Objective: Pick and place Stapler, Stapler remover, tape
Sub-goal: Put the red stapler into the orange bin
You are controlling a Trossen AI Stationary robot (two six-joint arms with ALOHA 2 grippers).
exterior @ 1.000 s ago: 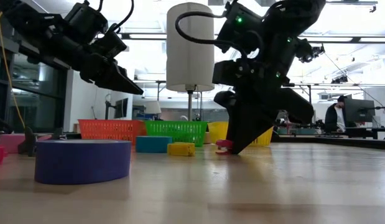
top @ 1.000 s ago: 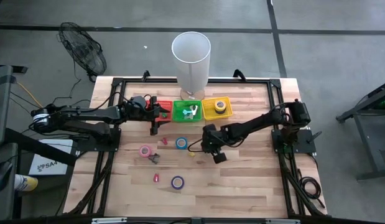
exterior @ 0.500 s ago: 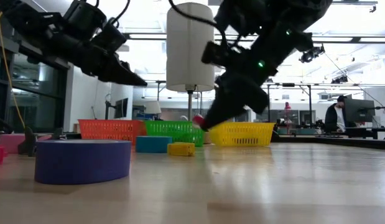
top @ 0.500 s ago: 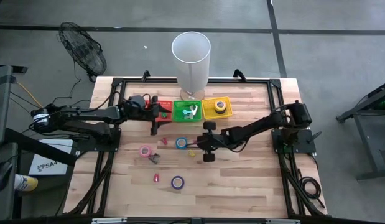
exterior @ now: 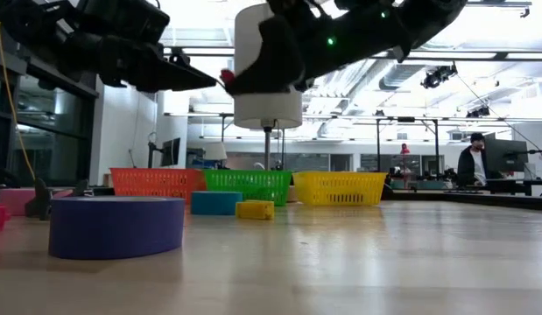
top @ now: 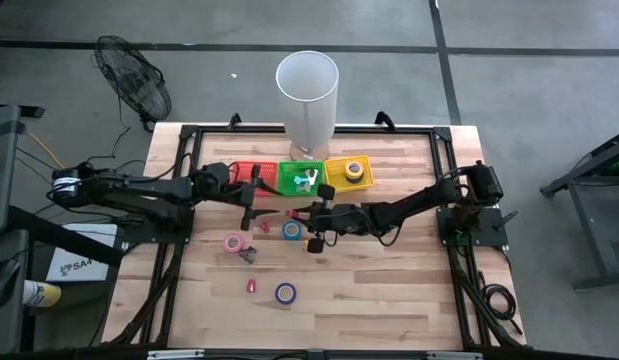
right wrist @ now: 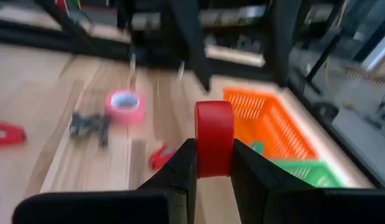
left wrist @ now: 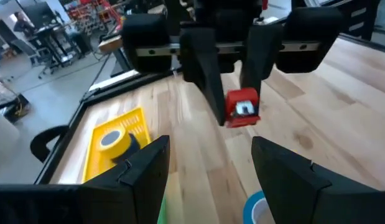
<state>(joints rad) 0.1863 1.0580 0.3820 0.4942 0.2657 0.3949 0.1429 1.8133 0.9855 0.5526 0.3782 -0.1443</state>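
My right gripper (top: 297, 214) hovers above the table's middle, shut on a small red stapler (left wrist: 243, 109), which also shows in the right wrist view (right wrist: 213, 144). My left gripper (top: 252, 202) is open, just left of it and facing it, near the orange basket (top: 251, 171). The pink tape (top: 233, 242), blue tape (top: 291, 230) and purple tape (top: 285, 293) lie flat on the table. A dark stapler remover (top: 249, 256) lies near the pink roll. A yellow roll (top: 354, 170) sits in the yellow basket (top: 335, 183). My right gripper pinches the red stapler between its two fingers (right wrist: 183, 165), which sit on its two sides. One end of the stapler (right wrist: 214, 118) sticks out past the fingertips. The fingers reach level from the table's right. The stapler is lifted clear of the table.
Orange, green (top: 302, 180) and yellow baskets stand in a row at the far side, with a tall white cylinder (top: 307, 95) behind them. Small red items (top: 251, 286) (top: 263, 227) lie on the wood. The near right of the table is bare.
My right gripper has risen from the table and swung toward the table's left, tipping from pointing down to level. The red stapler has gone up with it, lifted clear. My left gripper has tipped closer to level.
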